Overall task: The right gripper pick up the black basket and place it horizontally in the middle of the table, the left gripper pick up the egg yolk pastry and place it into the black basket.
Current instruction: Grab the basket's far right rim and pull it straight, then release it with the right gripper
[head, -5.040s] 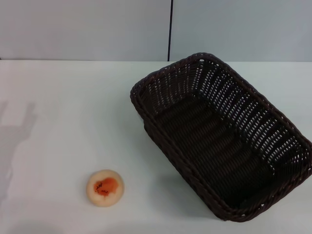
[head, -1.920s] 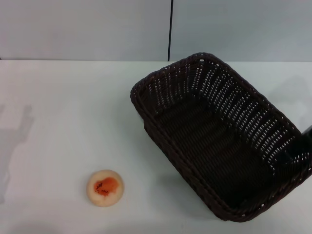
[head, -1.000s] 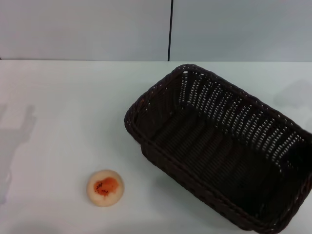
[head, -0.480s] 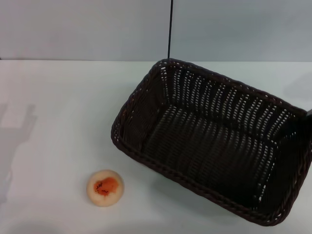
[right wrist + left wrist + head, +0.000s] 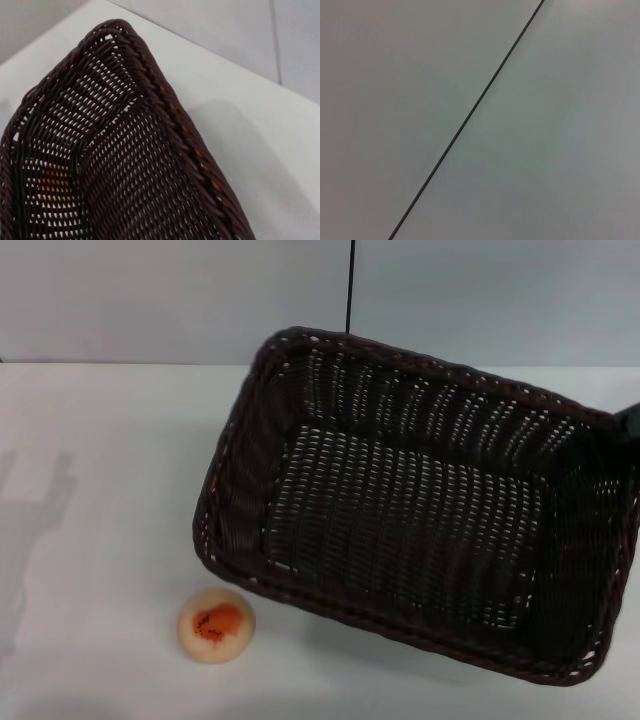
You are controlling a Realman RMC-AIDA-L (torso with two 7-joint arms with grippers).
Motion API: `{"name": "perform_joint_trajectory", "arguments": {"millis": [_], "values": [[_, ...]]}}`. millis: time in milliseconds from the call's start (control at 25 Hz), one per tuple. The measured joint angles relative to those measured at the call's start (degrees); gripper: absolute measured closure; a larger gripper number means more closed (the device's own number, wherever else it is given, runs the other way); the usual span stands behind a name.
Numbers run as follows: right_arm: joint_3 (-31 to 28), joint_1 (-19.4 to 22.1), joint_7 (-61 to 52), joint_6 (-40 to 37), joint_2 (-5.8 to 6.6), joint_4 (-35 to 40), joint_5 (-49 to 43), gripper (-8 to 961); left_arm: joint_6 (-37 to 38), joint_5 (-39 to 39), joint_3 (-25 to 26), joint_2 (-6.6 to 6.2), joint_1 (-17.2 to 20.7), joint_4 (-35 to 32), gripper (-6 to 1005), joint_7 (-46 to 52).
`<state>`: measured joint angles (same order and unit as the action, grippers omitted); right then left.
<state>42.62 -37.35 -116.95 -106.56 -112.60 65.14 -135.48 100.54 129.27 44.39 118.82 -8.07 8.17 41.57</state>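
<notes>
Woven dark wicker is making up the black basket (image 5: 410,510), which is sitting over the right-centre of the white surface (image 5: 110,440), its long sides running roughly across the head view though slightly skewed, one short end reaching toward the right edge. It is looking light for its bulk and fairly stiff, with openwork walls that would flex a little under a pinch; the braided rim (image 5: 165,95) is reading as the firmest place to grip, and a hold on a short end would let the far end swing or sag, so a slow turn is seeming wise. At that right-hand short end only a dark angular corner of the right pincer (image 5: 630,422) is showing, just at the rim, and I cannot tell whether its fingers are spread or pinching the weave. Near the basket's front left corner, apart from it, the egg yolk pastry (image 5: 216,625) is lying on the surface with its orange patch facing up; it is looking soft, crumbly and easily dented, so a gentle grip across its round sides would probably suit it best. No part of the left pincer is appearing, its wrist camera showing only a pale panelled wall (image 5: 545,150) with a thin dark seam.
</notes>
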Motion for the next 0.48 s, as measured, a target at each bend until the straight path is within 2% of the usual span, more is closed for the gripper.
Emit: {"name": "perform_joint_trajectory", "arguments": {"millis": [40,200,480], "values": [[0.00,0.00,0.00,0.00,0.00,0.00,0.00,808,0.00,0.00,0.00,0.00,0.00,0.00,167,0.00],[0.65,-0.93,4.27,-1.14,1.31,0.46,0.45,808,0.00,-0.07,0.00,0.00,-0.02,0.00,168,0.00],[0.68,-1.25,10.81,-1.70,1.63,3.35,0.47,807,0.00,-0.17,0.00,0.00,-0.02,0.00,168,0.00]]}}
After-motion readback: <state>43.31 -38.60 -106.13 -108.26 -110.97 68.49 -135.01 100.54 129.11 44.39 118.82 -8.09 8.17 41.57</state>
